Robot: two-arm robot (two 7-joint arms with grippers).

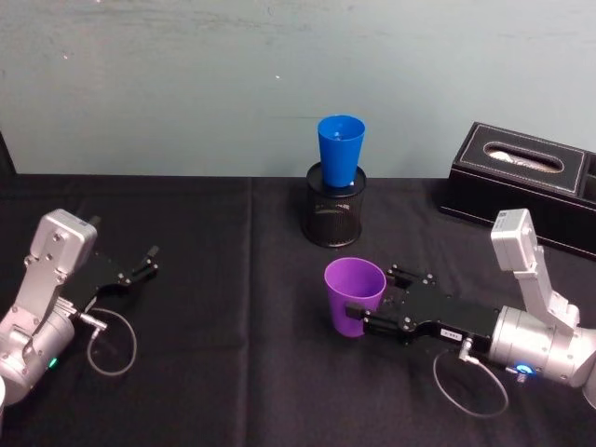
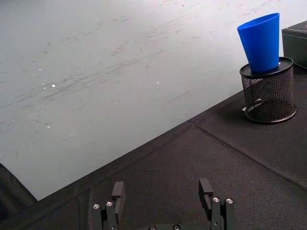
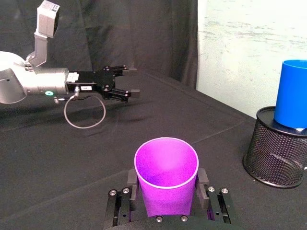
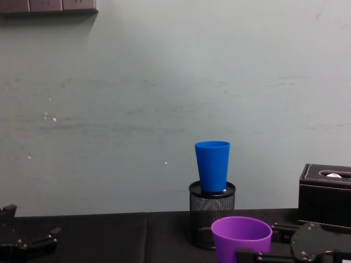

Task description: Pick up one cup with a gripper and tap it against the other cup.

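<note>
1. The purple cup (image 1: 354, 296) stands upright with its mouth up and its long axis vertical, in front of the black mesh pot (image 1: 335, 216) and apart from it.
2. The right gripper (image 1: 372, 300) pinches the purple cup from both sides.
3. The blue cup (image 1: 340, 149) stands upright on top of the mesh pot.
4. The left gripper (image 1: 149, 259) rests at the left with its fingers spread.

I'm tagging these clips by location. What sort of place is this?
Probably a test bench in a lab or office rather than a home: a table draped in black cloth stands against a bare, scuffed wall, with desk items such as a mesh pen pot and a tissue box.
</note>
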